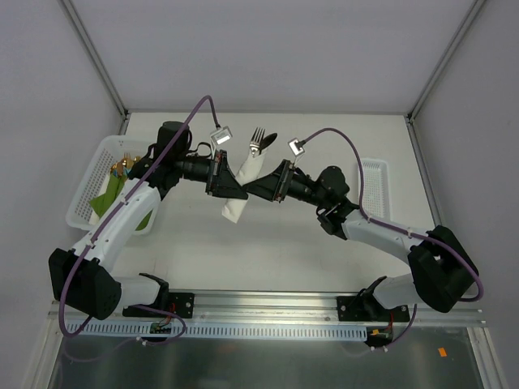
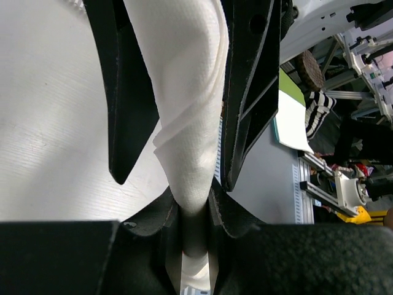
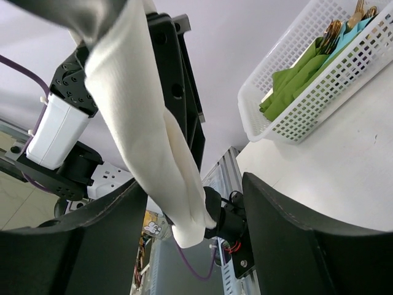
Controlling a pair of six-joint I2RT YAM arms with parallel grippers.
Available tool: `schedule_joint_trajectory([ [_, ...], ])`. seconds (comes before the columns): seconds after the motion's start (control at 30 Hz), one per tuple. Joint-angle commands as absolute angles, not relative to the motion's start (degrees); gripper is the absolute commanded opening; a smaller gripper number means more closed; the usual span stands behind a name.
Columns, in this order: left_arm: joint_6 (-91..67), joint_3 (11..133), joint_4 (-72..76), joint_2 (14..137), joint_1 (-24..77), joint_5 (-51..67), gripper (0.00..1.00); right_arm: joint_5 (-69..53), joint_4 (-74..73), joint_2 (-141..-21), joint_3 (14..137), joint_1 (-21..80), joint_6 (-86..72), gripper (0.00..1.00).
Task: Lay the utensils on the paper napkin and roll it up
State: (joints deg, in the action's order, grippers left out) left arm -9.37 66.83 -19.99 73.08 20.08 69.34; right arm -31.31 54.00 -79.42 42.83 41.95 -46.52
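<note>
The white paper napkin (image 1: 252, 167) is rolled into a tube and held off the table at its middle. The fork's tines (image 1: 258, 139) and the dark spoon bowl (image 1: 270, 138) stick out of its far end. My left gripper (image 1: 236, 193) is shut on the roll; in the left wrist view the napkin (image 2: 184, 92) is pinched between my left gripper's (image 2: 195, 203) fingers. My right gripper (image 1: 254, 188) faces it, open, its fingers (image 2: 126, 92) flanking the roll. In the right wrist view the napkin (image 3: 141, 123) hangs between my right gripper's (image 3: 187, 193) spread fingers. The utensils are hidden in the left wrist view, but show blurred at the top left of the right wrist view.
A white basket (image 1: 85, 190) at the left holds green cloths (image 1: 109, 196) and gold cutlery (image 1: 123, 166); the basket also shows in the right wrist view (image 3: 307, 104). A smaller white basket (image 1: 375, 188) stands at the right. Grey walls close in the table's far and side edges.
</note>
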Motion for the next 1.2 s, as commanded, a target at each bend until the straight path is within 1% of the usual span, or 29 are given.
schedule_joint_trajectory([
  [0.0,-7.65,69.96,-18.28,71.19,18.72,70.31,0.0,-31.64,57.74,-77.96,41.58,42.45,-46.93,0.64],
  [0.03,-7.73,69.96,-18.28,71.28,18.55,70.57,0.0,-31.47,57.74,-77.7,41.31,42.54,-46.93,0.62],
  [0.07,-7.82,69.96,-18.37,71.28,18.54,70.4,0.0,-31.46,57.66,-77.78,41.22,42.45,-46.85,0.56],
  [0.13,-7.91,69.87,-18.28,71.28,18.55,70.49,0.0,-31.55,57.74,-77.78,41.4,42.54,-46.85,0.49],
  [0.17,-7.91,69.79,-18.28,71.28,18.63,70.31,0.0,-31.55,57.92,-77.78,41.4,42.45,-46.85,0.4],
  [0.23,-8.0,69.52,-18.28,71.1,18.63,70.22,0.0,-31.38,58.09,-77.87,41.66,42.63,-46.76,0.34],
  [0.27,-7.91,69.43,-18.28,71.1,18.63,70.05,0.0,-31.38,58.27,-77.87,41.83,42.54,-46.76,0.27],
  [0.47,-8.17,68.73,-18.28,71.19,18.55,70.22,0.0,-31.46,58.18,-77.61,42.28,42.71,-46.23,0.08],
  [0.57,-8.17,67.94,-18.28,70.93,18.55,71.01,0.0,-31.38,58.18,-77.52,42.28,42.71,-46.23,0.05],
  [0.6,-8.17,67.77,-18.19,70.93,18.63,71.28,0.0,-31.2,58.1,-77.61,42.36,42.63,-46.32,0.05],
  [0.63,-8.0,67.68,-18.28,70.67,18.63,71.54,0.0,-31.2,57.83,-77.87,42.54,42.63,-46.58,0.09],
  [0.67,-7.91,67.41,-18.28,70.58,18.63,71.63,0.0,-31.29,57.83,-78.13,42.71,42.71,-47.1,0.28],
  [0.7,-7.82,67.33,-18.28,70.49,18.55,71.72,0.0,-31.29,57.83,-78.4,43.15,42.71,-47.28,0.32],
  [0.87,-7.65,66.54,-18.19,69.96,18.63,72.42,0.0,-30.67,59.93,-79.36,44.03,42.19,-49.04,0.38],
  [1.1,-7.91,65.65,-18.19,69.43,18.63,72.51,0.0,-30.24,62.14,-80.42,44.65,41.84,-51.15,0.39],
  [1.17,-8.0,65.48,-18.19,69.26,18.55,72.16,0.0,-30.15,62.66,-80.51,44.56,42.01,-51.5,0.37],
])
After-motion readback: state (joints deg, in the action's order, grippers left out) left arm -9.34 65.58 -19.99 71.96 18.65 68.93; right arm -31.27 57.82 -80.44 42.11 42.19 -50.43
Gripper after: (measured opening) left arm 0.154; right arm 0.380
